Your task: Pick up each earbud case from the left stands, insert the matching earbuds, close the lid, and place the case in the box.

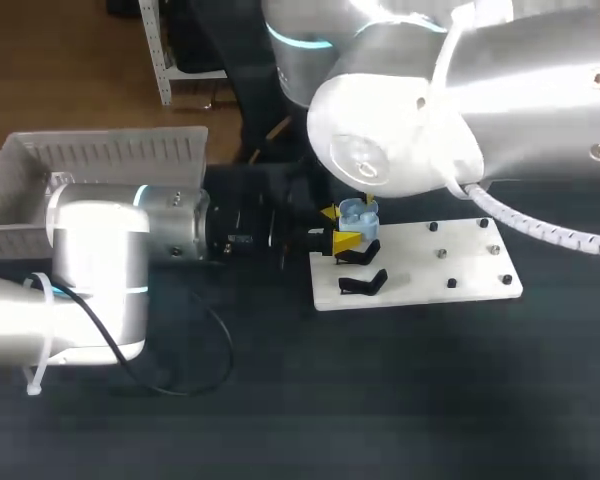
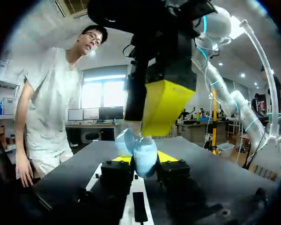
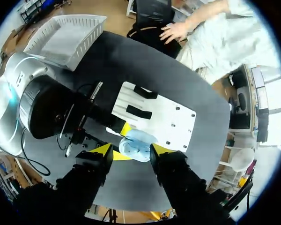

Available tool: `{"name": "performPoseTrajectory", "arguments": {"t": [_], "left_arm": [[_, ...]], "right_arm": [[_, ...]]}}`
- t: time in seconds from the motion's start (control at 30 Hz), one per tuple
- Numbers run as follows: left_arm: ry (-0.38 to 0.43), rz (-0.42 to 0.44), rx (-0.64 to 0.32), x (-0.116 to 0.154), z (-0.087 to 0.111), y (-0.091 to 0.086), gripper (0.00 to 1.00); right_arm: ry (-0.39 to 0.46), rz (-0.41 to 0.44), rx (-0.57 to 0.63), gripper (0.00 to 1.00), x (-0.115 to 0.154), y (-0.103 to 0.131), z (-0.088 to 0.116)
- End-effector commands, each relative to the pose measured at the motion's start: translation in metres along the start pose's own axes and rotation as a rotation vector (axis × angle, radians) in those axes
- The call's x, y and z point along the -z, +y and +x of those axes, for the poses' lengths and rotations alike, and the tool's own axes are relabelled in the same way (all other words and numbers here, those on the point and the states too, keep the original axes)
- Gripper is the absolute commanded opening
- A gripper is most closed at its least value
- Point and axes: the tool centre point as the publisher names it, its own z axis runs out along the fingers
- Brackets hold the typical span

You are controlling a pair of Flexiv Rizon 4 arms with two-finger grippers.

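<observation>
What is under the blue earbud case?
An edge of the white board and dark table show beneath it; the spot directly below is covered by the case and fingers.

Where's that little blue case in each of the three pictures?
Head view: case at the white board's left end, in the left hand.
Left wrist view: case in that same hand.
Right wrist view: case just ahead of the right hand.
Shared landmark: the white board.
</observation>
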Motion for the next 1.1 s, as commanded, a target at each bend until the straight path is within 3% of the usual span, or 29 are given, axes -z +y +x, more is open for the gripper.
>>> {"name": "performPoseTrajectory", "arguments": {"t": [0.03, 0.37, 0.63, 0.8, 1.1], "left_arm": [[-0.002, -0.008, -0.004, -0.001, 0.000, -0.002, 0.00], [-0.002, -0.008, -0.004, -0.001, 0.000, -0.002, 0.00], [-0.002, -0.008, -0.004, -0.001, 0.000, -0.002, 0.00], [-0.002, -0.008, -0.004, -0.001, 0.000, -0.002, 0.00], [-0.002, -0.008, -0.004, -0.001, 0.000, -0.002, 0.00]], "right_arm": [[-0.038, -0.016, -0.053, 1.00, 0.003, -0.020, 0.003], [-0.050, -0.033, -0.188, 1.00, -0.007, -0.056, -0.023], [0.010, -0.032, -0.214, 1.00, -0.027, -0.068, -0.031], [0.051, -0.044, -0.211, 1.00, -0.039, -0.069, -0.024], [0.097, -0.071, -0.186, 1.00, -0.034, -0.062, 0.004]]}}
